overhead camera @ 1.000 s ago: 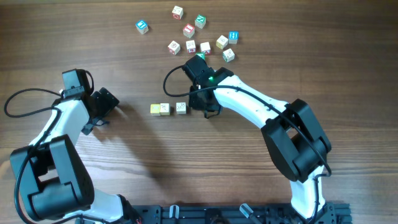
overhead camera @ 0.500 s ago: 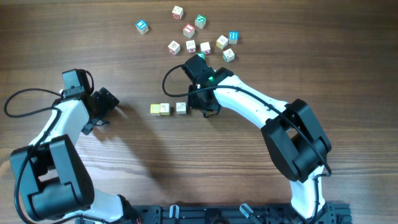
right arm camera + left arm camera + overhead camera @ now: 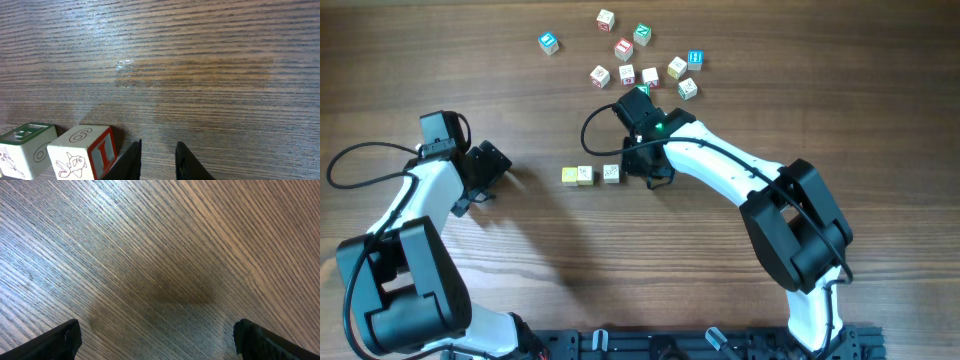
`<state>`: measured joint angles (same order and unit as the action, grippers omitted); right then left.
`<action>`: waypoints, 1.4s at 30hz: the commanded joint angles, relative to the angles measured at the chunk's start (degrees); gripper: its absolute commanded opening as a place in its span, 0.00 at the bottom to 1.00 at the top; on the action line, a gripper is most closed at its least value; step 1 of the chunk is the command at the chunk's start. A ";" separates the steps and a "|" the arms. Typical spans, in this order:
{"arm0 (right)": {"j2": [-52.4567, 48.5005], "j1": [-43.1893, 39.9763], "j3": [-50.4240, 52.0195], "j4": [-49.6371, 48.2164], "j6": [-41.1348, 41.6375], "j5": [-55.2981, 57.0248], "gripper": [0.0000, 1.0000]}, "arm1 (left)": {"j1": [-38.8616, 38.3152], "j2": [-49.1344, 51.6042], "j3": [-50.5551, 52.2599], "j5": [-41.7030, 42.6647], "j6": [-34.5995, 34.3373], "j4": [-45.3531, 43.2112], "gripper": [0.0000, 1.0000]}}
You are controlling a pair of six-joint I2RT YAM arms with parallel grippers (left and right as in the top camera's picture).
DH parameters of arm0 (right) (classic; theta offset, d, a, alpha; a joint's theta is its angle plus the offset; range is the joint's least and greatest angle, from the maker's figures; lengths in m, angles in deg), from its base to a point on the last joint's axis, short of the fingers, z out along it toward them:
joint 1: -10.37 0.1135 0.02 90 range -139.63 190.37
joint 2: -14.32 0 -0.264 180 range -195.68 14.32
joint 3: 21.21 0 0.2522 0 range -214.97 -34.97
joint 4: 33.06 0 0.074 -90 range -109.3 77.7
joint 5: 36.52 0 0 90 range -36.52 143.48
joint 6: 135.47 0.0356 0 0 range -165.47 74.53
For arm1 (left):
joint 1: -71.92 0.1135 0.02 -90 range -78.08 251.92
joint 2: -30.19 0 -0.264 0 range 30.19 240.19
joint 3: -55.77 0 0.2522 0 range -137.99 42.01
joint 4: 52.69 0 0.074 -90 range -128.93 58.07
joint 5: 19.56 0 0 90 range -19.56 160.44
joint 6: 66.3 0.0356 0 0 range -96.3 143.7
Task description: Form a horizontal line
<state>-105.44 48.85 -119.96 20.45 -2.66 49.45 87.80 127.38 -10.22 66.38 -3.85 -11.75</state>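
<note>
Where the wood lies bare near the middle of the table, the row shows three cubes in the overhead view. A yellow cube sits at the left end, a cream cube touches it, and a second cream cube sits at the right end, a little apart from the pair. The row's long axis runs straight from left to right across that view. Its yellow end points toward the left arm and its cream end toward the right arm. The right gripper hangs just beside the cream end; the arm hides whether it touches. In the right wrist view its fingers stand only a narrow slit apart, with bare wood between them and nothing held. Just beside them, at the lower left edge of that view, a red-lettered cube stands a little apart from a green-edged cube. These two belong to the row. Above the row, past the right wrist, loose cubes lie scattered in a cluster. Among them are two blue-faced ones, a red-faced one and a green-faced one. Well apart to the left, the left gripper is level with the row. Its fingers are spread wide over empty wood grain, holding nothing.
</note>
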 commanded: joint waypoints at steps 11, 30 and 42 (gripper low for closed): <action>0.59 0.26 0.28 -0.33 -0.59 -0.48 0.24 | 0.11 0.39 0.26 -0.52 -0.11 -0.17 1.00; 0.59 0.26 0.28 -0.24 -0.61 -2.08 0.20 | 0.11 0.39 0.26 -0.52 -0.13 -0.15 1.00; 0.59 2.49 0.28 -2.86 -0.20 -4.79 0.17 | 0.11 0.39 0.26 -0.52 -0.11 -0.17 1.00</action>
<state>-105.44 50.84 -119.96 17.81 -2.88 45.54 87.80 127.38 -10.22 66.38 -3.85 -11.75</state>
